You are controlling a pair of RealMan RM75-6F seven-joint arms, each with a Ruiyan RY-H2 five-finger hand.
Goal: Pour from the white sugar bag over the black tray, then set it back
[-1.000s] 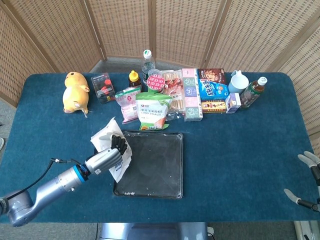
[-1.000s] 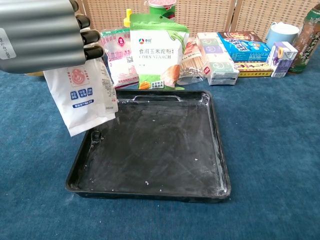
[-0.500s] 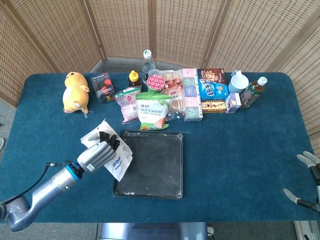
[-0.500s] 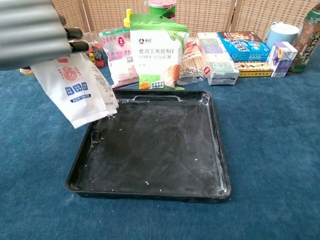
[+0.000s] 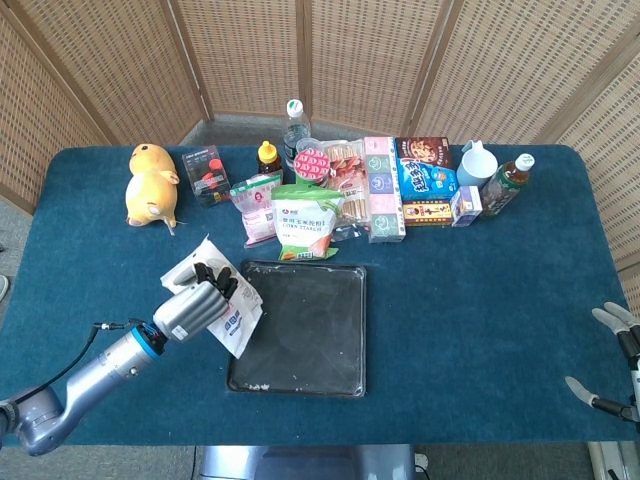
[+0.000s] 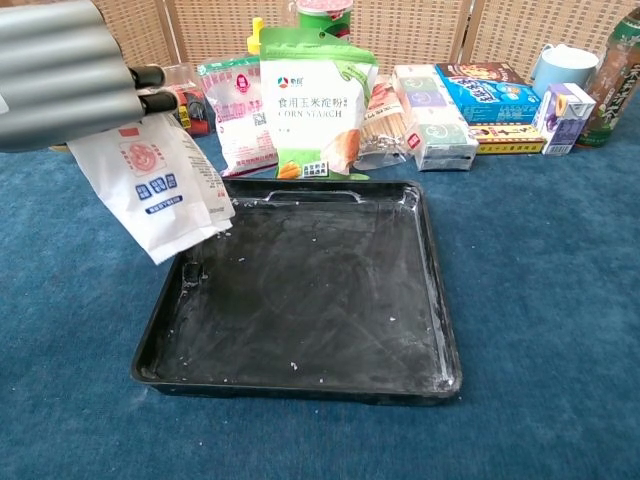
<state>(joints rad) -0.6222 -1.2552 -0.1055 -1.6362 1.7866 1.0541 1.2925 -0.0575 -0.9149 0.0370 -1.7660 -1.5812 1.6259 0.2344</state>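
My left hand (image 5: 196, 303) grips the white sugar bag (image 5: 225, 305) and holds it in the air, tilted, at the left edge of the black tray (image 5: 310, 330). In the chest view the left hand (image 6: 65, 70) fills the upper left corner, and the white sugar bag (image 6: 155, 195) hangs from it with its lower end over the back part of the black tray's (image 6: 320, 300) left rim. White dust is spread over the tray's floor. My right hand (image 5: 612, 360) shows at the far right edge of the head view, fingers apart and holding nothing.
A row of groceries lines the back of the table: a green corn starch pouch (image 5: 308, 222), a pink bag (image 5: 256, 205), boxes (image 5: 425, 180), bottles (image 5: 507, 183) and a white jug (image 5: 477, 162). A yellow plush toy (image 5: 150, 185) lies at the back left.
My left hand drew the sugar bag back to the left, its lower end still near the tray's far-left corner, then tipped it slightly lower again. The right hand stayed put.
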